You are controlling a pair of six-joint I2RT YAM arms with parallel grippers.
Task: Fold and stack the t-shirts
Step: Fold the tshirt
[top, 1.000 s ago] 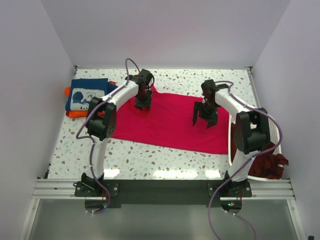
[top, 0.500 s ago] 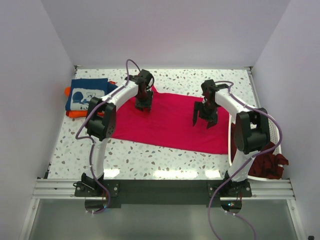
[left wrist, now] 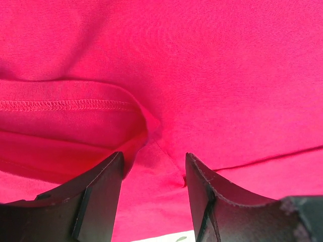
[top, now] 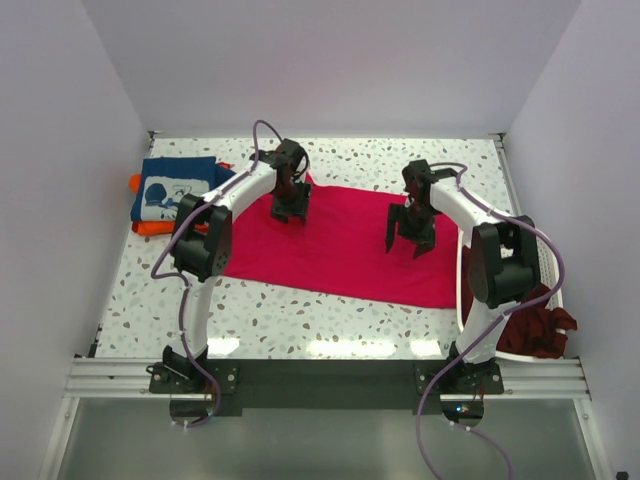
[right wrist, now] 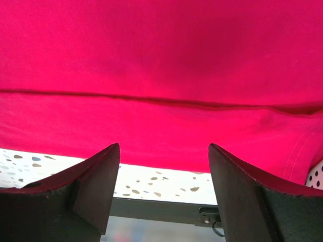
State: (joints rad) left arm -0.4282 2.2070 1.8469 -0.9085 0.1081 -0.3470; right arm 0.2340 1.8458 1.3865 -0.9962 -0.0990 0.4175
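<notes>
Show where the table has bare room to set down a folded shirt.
Bare: the near strip between the crimson shirt and the table's front edge; the far strip behind it, by the back wall. Crowded: folded stack far left, basket at right, left gripper and right gripper over the shirt.

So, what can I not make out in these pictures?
- Top view: the orange shirt lies mostly under the navy shirt; its fold is hidden.
- Top view: the maroon shirts sit partly behind the right arm; their number is unclear.
- Wrist views: the crimson shirt fills the frame; frame edges cut its outline.
</notes>
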